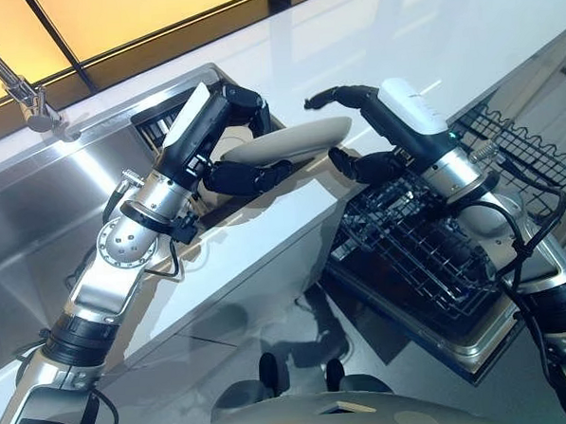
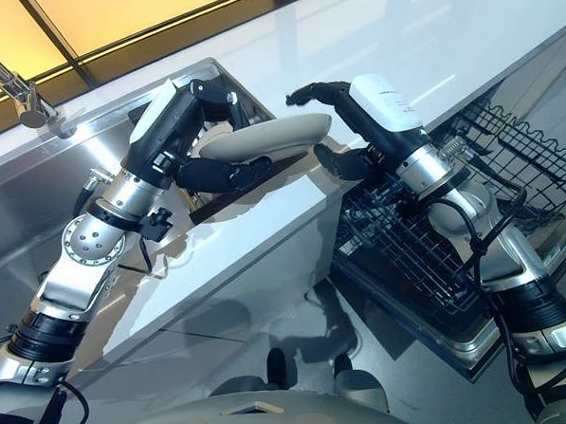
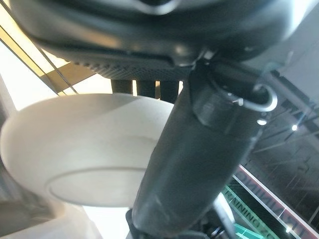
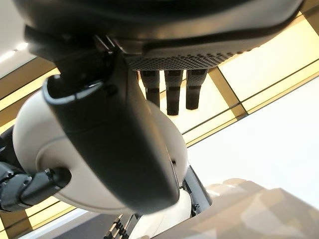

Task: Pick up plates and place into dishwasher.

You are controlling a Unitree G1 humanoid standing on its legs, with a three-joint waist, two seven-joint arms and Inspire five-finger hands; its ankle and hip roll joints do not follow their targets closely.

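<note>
Plate [image 1: 289, 142], cream, held steeply tilted above the white counter [image 1: 426, 34], its long axis running nine to three o'clock. Left hand [image 1: 224, 139] pinches its nine o'clock edge; right hand [image 1: 369, 131] spreads wide around its three o'clock edge. Dishwasher rack [image 1: 427, 252] lies open at five o'clock, sink [image 1: 45, 205] at nine.

A plate [image 1: 293, 140] sits above the counter [image 1: 266, 241], between sink [image 1: 36, 206] and dishwasher rack [image 1: 427, 252].

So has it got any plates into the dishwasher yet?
Not that I can see. The left hand holds one plate above the counter edge, lifted already; the right hand is open at its other rim. The dishwasher rack below looks bare, so loading remains.
</note>
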